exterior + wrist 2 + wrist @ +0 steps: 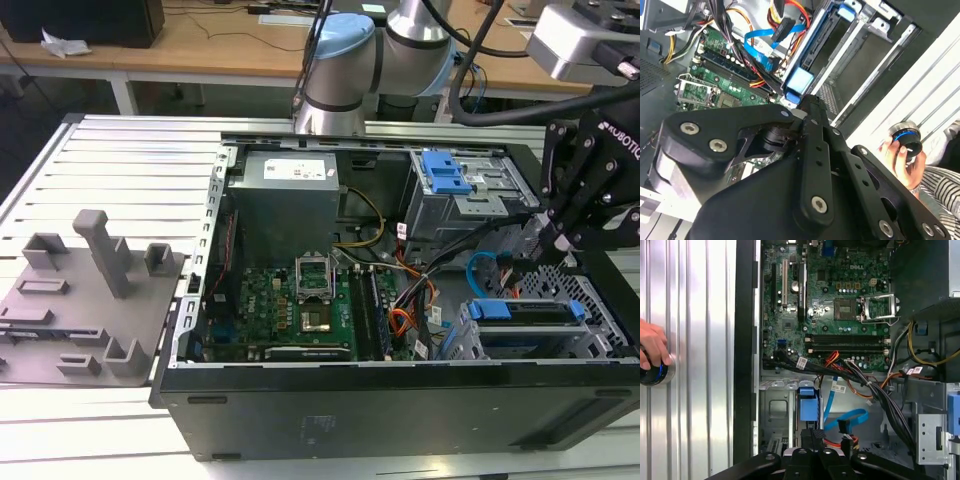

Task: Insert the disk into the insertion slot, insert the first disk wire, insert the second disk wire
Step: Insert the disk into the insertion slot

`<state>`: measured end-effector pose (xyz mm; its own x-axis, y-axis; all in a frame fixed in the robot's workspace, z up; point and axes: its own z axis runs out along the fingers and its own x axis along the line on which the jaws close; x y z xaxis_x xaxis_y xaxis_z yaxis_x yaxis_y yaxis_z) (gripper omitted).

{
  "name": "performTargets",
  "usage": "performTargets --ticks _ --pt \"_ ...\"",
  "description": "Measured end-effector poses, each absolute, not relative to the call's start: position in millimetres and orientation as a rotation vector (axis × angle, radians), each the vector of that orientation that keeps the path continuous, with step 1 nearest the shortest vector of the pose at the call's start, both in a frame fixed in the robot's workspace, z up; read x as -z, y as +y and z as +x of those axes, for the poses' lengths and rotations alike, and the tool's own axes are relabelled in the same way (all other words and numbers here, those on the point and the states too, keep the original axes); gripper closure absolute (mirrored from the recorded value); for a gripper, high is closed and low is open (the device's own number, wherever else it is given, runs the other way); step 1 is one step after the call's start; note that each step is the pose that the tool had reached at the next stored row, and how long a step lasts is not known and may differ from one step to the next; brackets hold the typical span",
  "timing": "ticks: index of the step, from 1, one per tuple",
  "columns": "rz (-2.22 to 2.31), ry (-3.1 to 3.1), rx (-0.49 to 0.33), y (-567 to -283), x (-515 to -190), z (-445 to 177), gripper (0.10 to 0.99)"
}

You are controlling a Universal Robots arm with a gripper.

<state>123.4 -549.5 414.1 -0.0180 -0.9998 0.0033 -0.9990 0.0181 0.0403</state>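
Disk on edge in low perforated bay, at exterior view's right end of open computer case; long axis across that view, blue frame up. Gripper just beside disk's blue end in first wrist view, jaws narrow, tips together. In both wrist views, hand on blue-ringed knob. In exterior view, grey fixture tray on slatted metal table, wooden desks behind.

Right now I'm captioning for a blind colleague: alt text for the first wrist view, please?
The gripper is at the blue-framed disk, which stands on edge in the slot of an open computer case. A green motherboard and a light blue cable lie beside it; outside the case, a person's hand rests on a round knob.
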Motion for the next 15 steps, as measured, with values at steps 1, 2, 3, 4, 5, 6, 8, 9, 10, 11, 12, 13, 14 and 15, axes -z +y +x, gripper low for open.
performTargets --ticks 1,2,3,4,5,6,8,9,10,11,12,13,14,15 --pt "2.179 -2.219 0.041 -549 -414 127 0.980" --pt "2.179 -2.219 0.041 -548 -413 129 0.980" --pt "2.179 -2.219 0.042 -548 -409 132 0.980" --pt "2.179 -2.219 0.042 -548 -408 133 0.980" --pt "2.179 -2.219 0.042 -547 -406 134 0.980" --pt "2.179 -2.219 0.042 -547 -403 135 0.980" --pt "2.179 -2.219 0.042 -547 -397 136 0.980" --pt "2.179 -2.219 0.042 -547 -395 137 0.980" --pt "2.179 -2.219 0.042 -547 -394 137 0.980" --pt "2.179 -2.219 0.042 -547 -393 137 0.980" --pt "2.179 -2.219 0.042 -547 -392 137 0.980" --pt "2.179 -2.219 0.042 -547 -392 138 0.980" --pt "2.179 -2.219 0.042 -547 -391 138 0.980" --pt "2.179 -2.219 0.042 -547 -391 139 0.980"
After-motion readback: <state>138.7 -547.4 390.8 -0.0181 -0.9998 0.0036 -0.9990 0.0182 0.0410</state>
